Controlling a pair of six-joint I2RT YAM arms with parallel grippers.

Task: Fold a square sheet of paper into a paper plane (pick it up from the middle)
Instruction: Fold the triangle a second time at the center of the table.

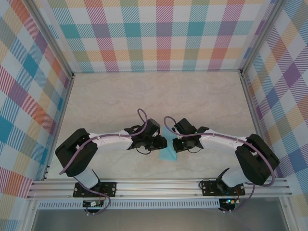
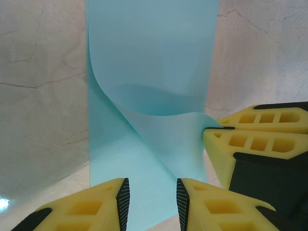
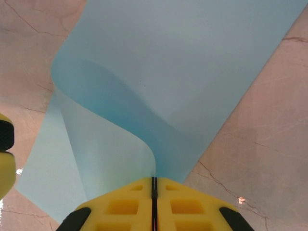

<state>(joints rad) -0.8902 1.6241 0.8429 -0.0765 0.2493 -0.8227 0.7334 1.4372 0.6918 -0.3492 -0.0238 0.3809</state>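
Sheet of paper (image 1: 167, 154), light blue, is lying on the table (image 1: 144, 96) between the two arms, one edge curled up and over. Right pincer (image 3: 154, 185) is pinching that lifted edge, pressed tight. Left pincer (image 2: 150, 199) sits over the flat part, jaws partly spread.

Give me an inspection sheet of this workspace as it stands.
Surface: pale marble-pattern tabletop.
Job's things: thin light-blue paper sheet, one edge lifted and curled over, not yet creased into a plane.
Clutter: nothing seen.
Grippers: right gripper jaws shut on the sheet's lifted edge; left gripper jaws apart, sheet showing between them.
Cables: purple cables run along both arms.
Surroundings: multicoloured plaid walls; aluminium frame rail at the near edge.
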